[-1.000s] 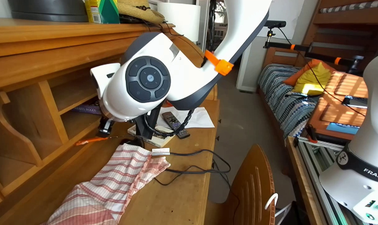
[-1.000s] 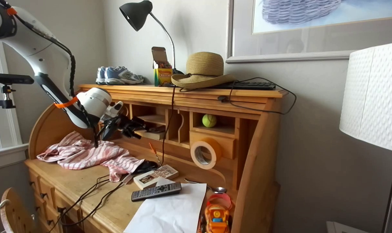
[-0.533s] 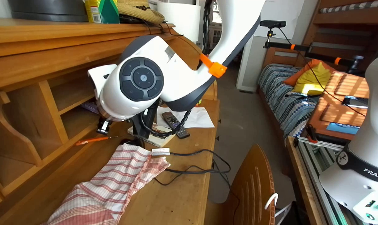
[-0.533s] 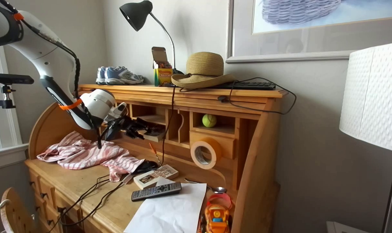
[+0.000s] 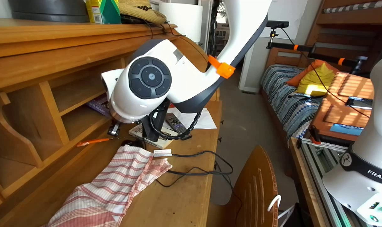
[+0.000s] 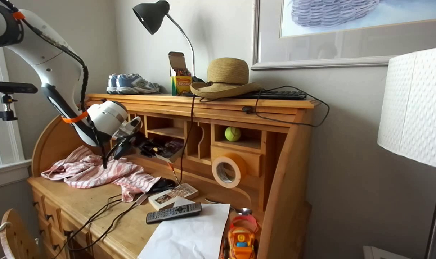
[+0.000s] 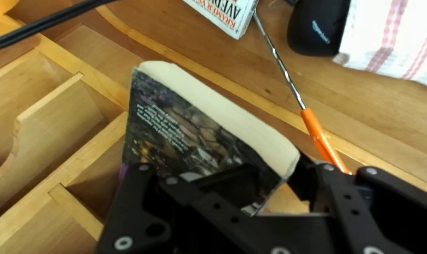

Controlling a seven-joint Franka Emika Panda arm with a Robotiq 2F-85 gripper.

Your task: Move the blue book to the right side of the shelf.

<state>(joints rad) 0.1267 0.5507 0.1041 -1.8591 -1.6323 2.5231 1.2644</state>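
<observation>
While the blue book (image 7: 195, 127) tilts ahead of the gripper (image 7: 275, 169), pale page edge facing away, long axis unclear, the fingers clamp its dark cover, just its thickness apart. Beside the gripper stands the wooden shelf (image 7: 26, 201); below lies an orange-handled tool (image 7: 319, 135); beyond the book hangs a black cord (image 7: 40, 25).

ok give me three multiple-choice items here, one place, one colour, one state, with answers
1. Where is the tennis ball?
A) on the paper
B) in a cubbyhole of the shelf
C) inside the tape roll

2. What colour is the slim tool's handle?
A) green
B) white
C) orange

3. The blue book is
A) gripped by the pincer
B) under the towel
C) on the hat

1 B: an exterior view shows it there.
2 C: clear in the wrist view.
3 A: the wrist view shows it clasped, tilted.
</observation>
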